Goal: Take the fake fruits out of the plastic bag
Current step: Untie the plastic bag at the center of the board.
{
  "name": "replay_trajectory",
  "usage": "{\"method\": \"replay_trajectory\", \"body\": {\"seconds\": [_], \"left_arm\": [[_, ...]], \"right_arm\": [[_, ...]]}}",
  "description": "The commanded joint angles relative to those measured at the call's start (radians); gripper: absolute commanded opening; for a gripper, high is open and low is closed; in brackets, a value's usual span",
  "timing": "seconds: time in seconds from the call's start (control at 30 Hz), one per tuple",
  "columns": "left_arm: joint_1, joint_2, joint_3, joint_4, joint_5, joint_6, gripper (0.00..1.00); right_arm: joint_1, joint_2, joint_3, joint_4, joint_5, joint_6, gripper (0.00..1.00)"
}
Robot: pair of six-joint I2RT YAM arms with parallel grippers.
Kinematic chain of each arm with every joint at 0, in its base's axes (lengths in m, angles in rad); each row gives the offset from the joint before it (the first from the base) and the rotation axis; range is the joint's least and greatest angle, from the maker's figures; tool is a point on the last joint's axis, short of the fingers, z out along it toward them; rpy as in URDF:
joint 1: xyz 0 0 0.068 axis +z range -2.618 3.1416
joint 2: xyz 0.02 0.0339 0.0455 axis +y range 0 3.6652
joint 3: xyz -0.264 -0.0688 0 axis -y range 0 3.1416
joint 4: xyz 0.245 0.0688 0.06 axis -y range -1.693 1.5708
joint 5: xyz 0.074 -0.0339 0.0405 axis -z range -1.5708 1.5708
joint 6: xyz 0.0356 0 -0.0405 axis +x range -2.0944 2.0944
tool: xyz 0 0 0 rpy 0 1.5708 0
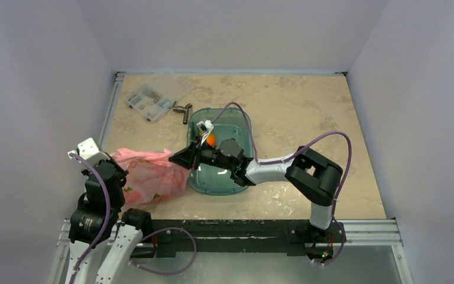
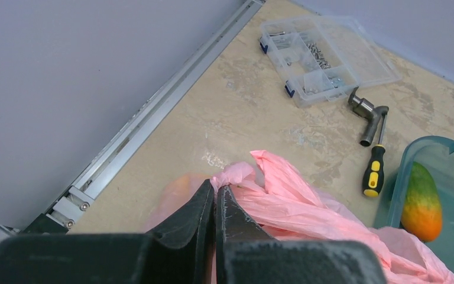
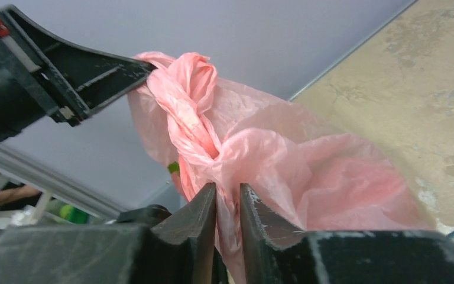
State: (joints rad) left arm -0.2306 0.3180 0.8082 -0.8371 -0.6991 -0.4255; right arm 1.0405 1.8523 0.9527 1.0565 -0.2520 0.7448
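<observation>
The pink plastic bag lies left of the teal tub. Its film also shows in the left wrist view and the right wrist view. My left gripper is shut on the bag's twisted handle end and holds it up. My right gripper is slightly open around a fold of the bag's film at its right side. The fake fruits are inside the bag. Only dim red shapes, an orange tint and a green speck show through.
The teal tub holds a green-to-orange mango-like fruit. A clear parts box, a metal tool and a yellow-black screwdriver lie behind the bag. Walls enclose the table.
</observation>
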Motion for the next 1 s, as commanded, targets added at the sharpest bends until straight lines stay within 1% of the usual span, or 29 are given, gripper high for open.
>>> {"method": "replay_trajectory", "body": {"seconds": [0.0, 0.1, 0.17, 0.2, 0.23, 0.33, 0.43, 0.5, 0.57, 0.67, 0.73, 0.8, 0.83, 0.87, 0.9, 0.97], "left_arm": [[0.001, 0.014, -0.006, 0.044, -0.021, 0.021, 0.00], [0.001, 0.034, -0.001, 0.045, -0.008, 0.029, 0.00], [0.001, 0.038, -0.002, 0.049, -0.001, 0.033, 0.00], [0.001, 0.038, -0.002, 0.050, 0.003, 0.036, 0.00], [0.001, 0.038, -0.003, 0.052, 0.005, 0.036, 0.00], [0.001, 0.036, -0.004, 0.056, 0.017, 0.039, 0.00], [0.001, 0.033, -0.005, 0.055, 0.021, 0.040, 0.00], [0.001, 0.031, -0.006, 0.055, 0.021, 0.041, 0.00], [0.001, 0.028, -0.005, 0.056, 0.021, 0.039, 0.00], [0.001, 0.019, -0.008, 0.059, 0.017, 0.039, 0.00], [0.001, 0.015, -0.011, 0.061, 0.012, 0.040, 0.00], [0.001, 0.015, -0.010, 0.063, 0.001, 0.038, 0.00], [0.001, 0.015, -0.010, 0.063, -0.006, 0.036, 0.00], [0.001, 0.015, -0.010, 0.062, -0.016, 0.034, 0.00], [0.001, 0.013, -0.009, 0.060, -0.029, 0.028, 0.00], [0.001, 0.006, -0.008, 0.049, -0.056, 0.017, 0.00]], "right_arm": [[-0.004, -0.029, 0.113, -0.186, 0.031, -0.158, 0.28], [0.003, -0.030, 0.204, -0.368, 0.033, -0.274, 0.48], [0.023, -0.042, 0.244, -0.451, 0.084, -0.355, 0.63], [0.038, -0.046, 0.261, -0.499, 0.109, -0.392, 0.69], [0.053, -0.047, 0.280, -0.536, 0.127, -0.425, 0.73], [0.117, -0.028, 0.355, -0.647, 0.244, -0.534, 0.81], [0.201, 0.020, 0.462, -0.775, 0.464, -0.640, 0.84], [0.239, 0.057, 0.530, -0.837, 0.639, -0.652, 0.85], [0.257, 0.083, 0.578, -0.875, 0.769, -0.646, 0.84], [0.259, 0.090, 0.602, -0.893, 0.841, -0.619, 0.77], [0.261, 0.065, 0.553, -0.851, 0.858, -0.610, 0.70], [0.259, 0.014, 0.486, -0.778, 0.812, -0.597, 0.63], [0.258, -0.009, 0.450, -0.724, 0.763, -0.585, 0.57], [0.255, -0.036, 0.400, -0.668, 0.724, -0.581, 0.50], [0.252, -0.066, 0.343, -0.597, 0.693, -0.572, 0.40], [0.238, -0.128, 0.213, -0.419, 0.570, -0.539, 0.21]]}}
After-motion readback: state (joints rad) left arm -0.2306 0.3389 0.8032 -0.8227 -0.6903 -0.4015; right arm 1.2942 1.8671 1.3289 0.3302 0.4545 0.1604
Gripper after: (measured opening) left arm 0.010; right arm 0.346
